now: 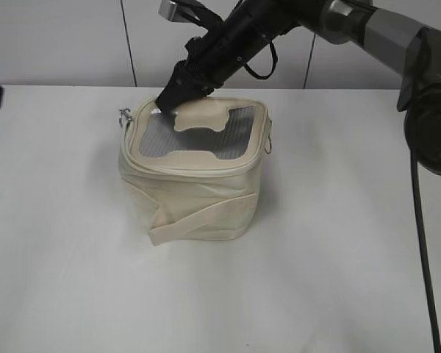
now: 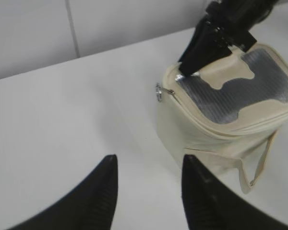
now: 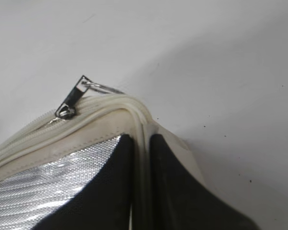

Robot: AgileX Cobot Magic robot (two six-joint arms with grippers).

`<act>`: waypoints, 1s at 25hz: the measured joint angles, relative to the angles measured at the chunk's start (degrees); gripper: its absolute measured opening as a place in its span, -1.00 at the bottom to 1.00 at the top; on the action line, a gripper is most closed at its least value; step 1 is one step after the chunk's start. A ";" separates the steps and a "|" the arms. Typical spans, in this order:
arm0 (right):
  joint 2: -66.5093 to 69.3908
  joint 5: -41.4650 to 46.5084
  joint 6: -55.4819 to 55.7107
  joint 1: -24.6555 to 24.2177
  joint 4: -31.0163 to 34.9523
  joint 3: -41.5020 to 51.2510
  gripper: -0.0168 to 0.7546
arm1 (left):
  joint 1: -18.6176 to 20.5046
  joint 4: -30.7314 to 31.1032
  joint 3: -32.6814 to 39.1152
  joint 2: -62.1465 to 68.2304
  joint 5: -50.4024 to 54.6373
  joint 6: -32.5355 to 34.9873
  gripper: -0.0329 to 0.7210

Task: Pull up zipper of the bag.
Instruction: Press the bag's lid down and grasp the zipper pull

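The bag (image 1: 193, 176) stands upright near the middle of the white bench (image 1: 59, 279), with bare bench all round it. The right gripper (image 3: 141, 158) comes down at a slant onto the bag's far-left lid corner, its fingers (image 3: 173, 191) narrowed onto the raised lid edge, one on the grey window side and one outside. The zipper (image 3: 93, 106) runs along that edge; a silver ring pull (image 3: 72, 101) sticks out just beside the gripper. The left gripper (image 2: 149, 191) hovers wide apart, holding nothing, well left of the bag.
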 joint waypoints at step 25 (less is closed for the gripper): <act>0.00 0.31 0.00 0.06 -0.06 -0.17 -0.76 | -17.57 1.65 -23.21 49.19 -24.71 56.36 0.07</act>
